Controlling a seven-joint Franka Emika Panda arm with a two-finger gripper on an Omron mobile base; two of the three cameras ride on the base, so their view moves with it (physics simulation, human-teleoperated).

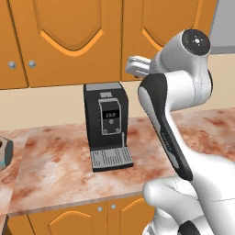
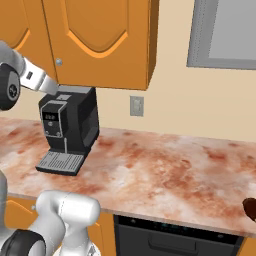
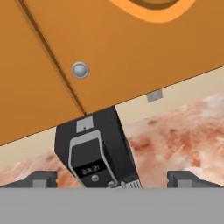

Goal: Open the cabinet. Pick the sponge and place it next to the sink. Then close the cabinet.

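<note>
One knob [image 3: 79, 70] sits ahead of me, round and silver, near the lower edge of the cabinet [image 3: 144, 57] door w/ the arched panel. That door is shut, so step one isn't done. My gripper [image 3: 113, 178] is raised toward it, aimed up at the door's bottom corner, prob. so the knob stays centred for the reach. My fingers [image 3: 41, 178] are spread wide, holding nothing, not touching the door. I'd say they're kept apart so they can straddle the knob.

Count: 2 fingertips at the bottom of the hand view; 1 coffee machine [image 1: 107, 126] on the counter [image 2: 165, 170], right under the cabinet, w/ 1 small lit display. 1 wall outlet [image 2: 136, 106] beside it. In the left base view, 2 more knobs [image 1: 22, 64] on neighbouring doors, not my target.

Sponge: can't see it; I judge it's behind the closed door. Sink: can't place it either.
</note>
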